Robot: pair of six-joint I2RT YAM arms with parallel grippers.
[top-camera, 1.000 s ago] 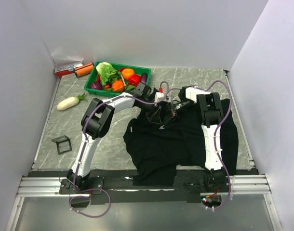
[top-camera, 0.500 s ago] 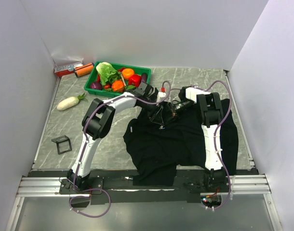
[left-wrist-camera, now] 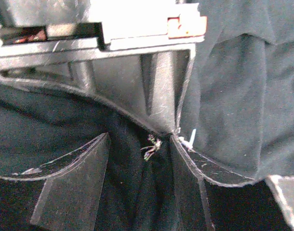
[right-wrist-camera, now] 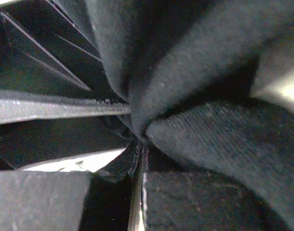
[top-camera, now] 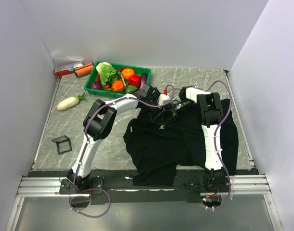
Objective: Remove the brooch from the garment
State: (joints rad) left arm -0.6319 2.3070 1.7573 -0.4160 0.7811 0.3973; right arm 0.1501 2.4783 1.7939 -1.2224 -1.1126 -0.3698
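The black garment (top-camera: 185, 139) lies crumpled on the table's right half, a fold of it raised at its upper edge. My right gripper (top-camera: 174, 109) is shut on that fold; in the right wrist view its fingers (right-wrist-camera: 185, 202) meet at the bottom with the cloth (right-wrist-camera: 185, 86) bunched right above them. My left gripper (top-camera: 161, 113) stands close beside it, open. In the left wrist view the tiny sparkly brooch (left-wrist-camera: 152, 144) sits on the cloth (left-wrist-camera: 229, 96) between the left gripper's (left-wrist-camera: 140, 143) two fingertips, nearer the right finger (left-wrist-camera: 193, 183).
A green tray (top-camera: 92, 80) of vegetables stands at the back left, just behind the left arm. An orange cylinder (top-camera: 83, 70) and a white vegetable (top-camera: 70, 102) lie to its left. A small black stand (top-camera: 62, 144) sits near the left edge. Walls enclose the table.
My left gripper has shifted a little to the right, closer to the right gripper, and its jaws have narrowed slightly. The right arm holds still with the fold.
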